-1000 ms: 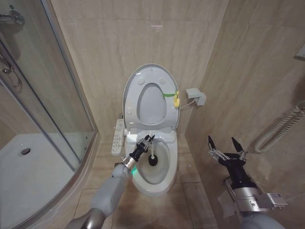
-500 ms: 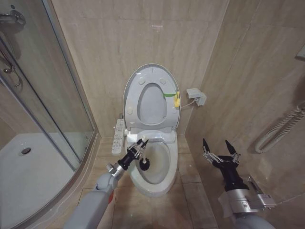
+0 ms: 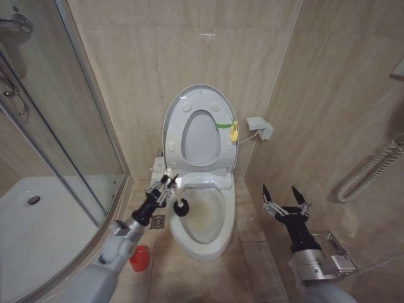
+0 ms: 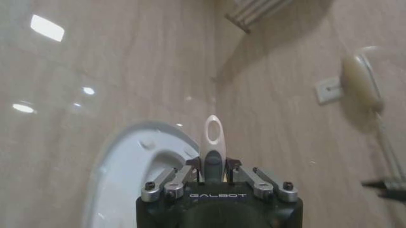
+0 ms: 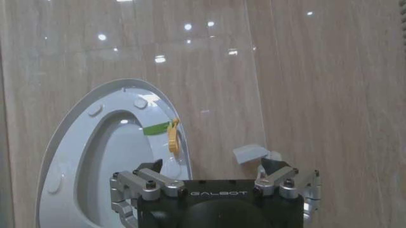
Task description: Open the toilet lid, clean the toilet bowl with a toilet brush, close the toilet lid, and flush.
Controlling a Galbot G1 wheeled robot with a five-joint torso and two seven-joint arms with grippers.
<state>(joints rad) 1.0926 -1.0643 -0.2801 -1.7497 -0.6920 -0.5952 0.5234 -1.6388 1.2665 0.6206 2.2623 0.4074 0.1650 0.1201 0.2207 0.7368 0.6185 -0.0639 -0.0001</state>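
Grippers first, since they sit nearest to us: our right gripper (image 3: 283,201) hangs in the air beside the tiled wall, well to the right of the toilet, its two dark pointed fingers spread wide with nothing between them, and the right wrist view confirms the gap. Our left gripper (image 3: 165,185) reaches in from the lower left and is clamped on the toilet brush (image 3: 174,197); in the left wrist view the thin white handle (image 4: 211,137), flat with an oval eyelet at its tip, stands up between the closed fingers. The small black bristle head (image 3: 182,207) hangs at the left rim of the toilet bowl (image 3: 202,218), over the rim's edge; we cannot tell whether it touches the ceramic. The bowl is a white elongated basin, glossy, with a brownish tinge inside. On the floor just left of it, under our left arm, sits a small red cup-shaped holder (image 3: 139,258), partly hidden by the arm, and a square floor drain (image 3: 158,221) lies near the bowl's base. Farther back the toilet lid (image 3: 199,129) stands upright against the beige tiled wall, a smooth white oval with a recessed oval panel facing us and a yellow-green tag (image 3: 231,129) at its right edge. A curved glass shower screen (image 3: 69,145) closes off the left side.
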